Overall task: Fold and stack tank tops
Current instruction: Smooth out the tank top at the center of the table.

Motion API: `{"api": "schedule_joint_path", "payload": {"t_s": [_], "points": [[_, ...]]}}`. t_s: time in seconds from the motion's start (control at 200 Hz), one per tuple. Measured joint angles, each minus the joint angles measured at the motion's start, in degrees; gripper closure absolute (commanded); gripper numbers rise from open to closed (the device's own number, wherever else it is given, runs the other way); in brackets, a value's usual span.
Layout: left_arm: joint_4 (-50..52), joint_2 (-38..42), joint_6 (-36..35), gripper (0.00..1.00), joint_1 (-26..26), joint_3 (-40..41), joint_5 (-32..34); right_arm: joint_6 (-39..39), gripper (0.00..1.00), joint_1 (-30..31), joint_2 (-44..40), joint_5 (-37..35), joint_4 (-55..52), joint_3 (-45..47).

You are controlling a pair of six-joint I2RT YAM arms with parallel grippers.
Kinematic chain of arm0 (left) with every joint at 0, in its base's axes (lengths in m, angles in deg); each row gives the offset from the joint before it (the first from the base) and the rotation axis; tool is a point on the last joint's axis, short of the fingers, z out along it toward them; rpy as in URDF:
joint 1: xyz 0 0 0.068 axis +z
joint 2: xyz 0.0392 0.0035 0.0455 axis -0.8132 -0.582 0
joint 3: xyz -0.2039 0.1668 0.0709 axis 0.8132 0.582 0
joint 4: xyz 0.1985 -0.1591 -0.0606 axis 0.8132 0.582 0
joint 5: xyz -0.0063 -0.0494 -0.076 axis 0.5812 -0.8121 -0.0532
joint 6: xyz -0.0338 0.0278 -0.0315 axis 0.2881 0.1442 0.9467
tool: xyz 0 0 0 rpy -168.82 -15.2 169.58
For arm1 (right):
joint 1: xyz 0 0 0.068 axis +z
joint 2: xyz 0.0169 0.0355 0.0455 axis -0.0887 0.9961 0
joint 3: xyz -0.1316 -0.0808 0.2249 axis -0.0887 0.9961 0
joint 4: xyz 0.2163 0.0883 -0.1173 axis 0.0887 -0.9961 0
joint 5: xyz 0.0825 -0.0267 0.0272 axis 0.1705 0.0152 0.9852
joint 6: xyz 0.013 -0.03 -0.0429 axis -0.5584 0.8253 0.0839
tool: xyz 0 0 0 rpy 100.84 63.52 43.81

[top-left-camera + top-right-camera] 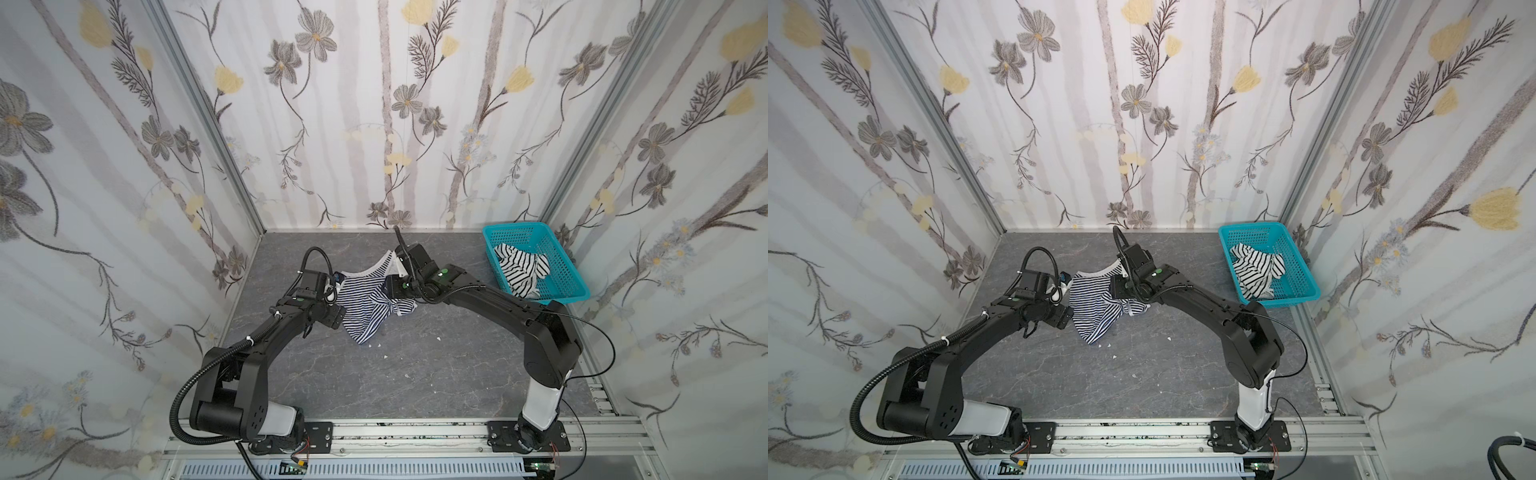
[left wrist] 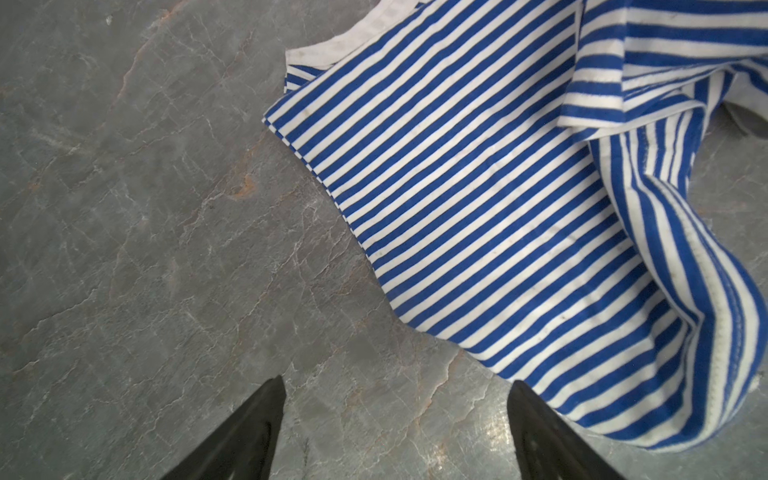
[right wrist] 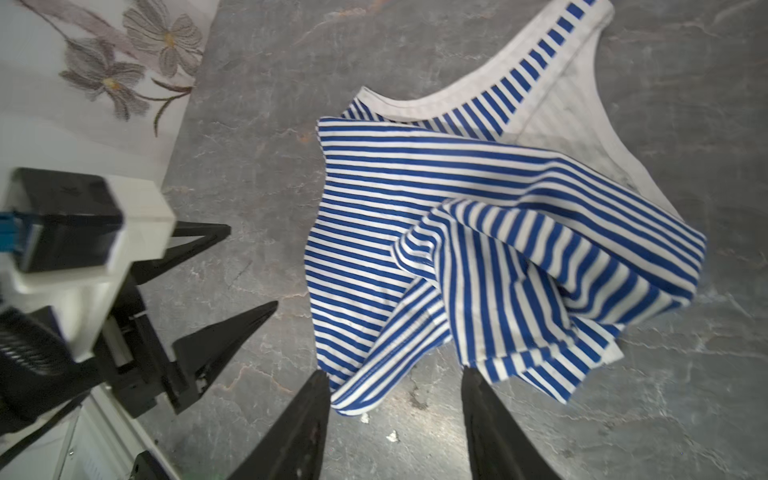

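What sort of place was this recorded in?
Probably a purpose-built robot test cell: aluminium-framed floral wall panels enclose a grey stone-look tabletop, and the left arm and right arm bolt to a rail at its front.

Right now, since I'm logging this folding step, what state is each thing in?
Fine navy-and-white striped fabric tank top, crumpled and unfolded, outside the basket.
Wide black-and-white striped fabric tank top, bunched up inside the basket.
Turquoise perforated plastic basket, upright, holding that top.
Left end effector, open and empty, beside the navy top.
Right end effector, open, over the navy top's edge, gripping nothing.
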Motion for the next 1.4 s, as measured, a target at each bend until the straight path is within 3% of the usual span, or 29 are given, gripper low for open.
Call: {"api": "schedule_joint_path", "payload": {"t_s": [0.24, 0.624, 0.714, 1.034, 1.264, 1.399], "points": [[-0.02, 0.11, 0.24, 0.14, 0.0, 1.38, -0.87, -1.79, 0.46, 0.96, -0.35, -0.37, 3.06, 11.32], [-0.02, 0.13, 0.63, 0.14, 0.0, 2.47, -1.18, -2.34, 0.48, 1.79, 7.67, -3.26, 4.79, 2.86], [-0.04, 0.35, 0.63, 0.14, 0.0, 2.51, -1.16, -2.34, 0.54, 1.79, 9.22, -4.83, 3.87, 1.42], [-0.02, 0.59, 0.72, 0.14, 0.07, 3.02, -1.03, -2.32, 1.0, 2.19, 8.48, -6.12, 2.03, 0.98], [-0.39, 2.75, 1.49, 0.15, -0.28, 4.33, -1.42, -2.78, 1.0, 2.12, 0.11, -2.19, 2.05, 0.63], [-0.39, 5.09, 0.59, 0.16, -3.43, 7.72, -1.66, -3.32, 1.0, 0.33, -5.01, 2.36, 2.95, -0.24]]}}
